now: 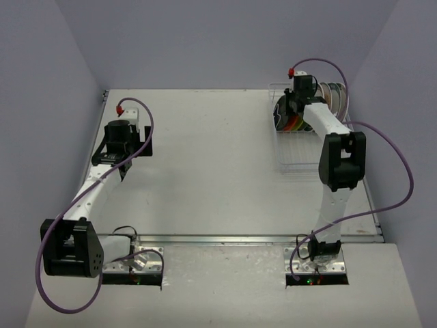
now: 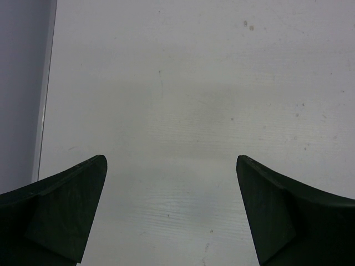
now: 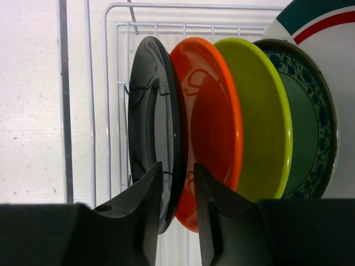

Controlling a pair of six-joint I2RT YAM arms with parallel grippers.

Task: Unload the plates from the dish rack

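Far-right corner of table (image 1: 205, 191): dish rack (image 1: 295, 162) loaded, plates standing on edge in its slots.
Rack is thin white wire, rectangular, with raised sides; one rack in total. Right wrist view shows five plates in a row, faces parallel: black plate (image 3: 145, 111), orange plate (image 3: 213, 122), lime-green plate (image 3: 266, 111), teal-patterned plate (image 3: 310, 122) with a dark floral rim, and a white plate (image 3: 333, 50) with teal and red rim bands, partly cut off. Top view shows more striped rims at the rack's far end beside the wrist; count unreadable. Right gripper (image 3: 177, 166) straddles the black plate's lower rim, one finger each side, jaws narrow; can't tell if the pads touch it. Left gripper (image 2: 172, 160) is spread wide over bare table on the left, nothing between its fingers.
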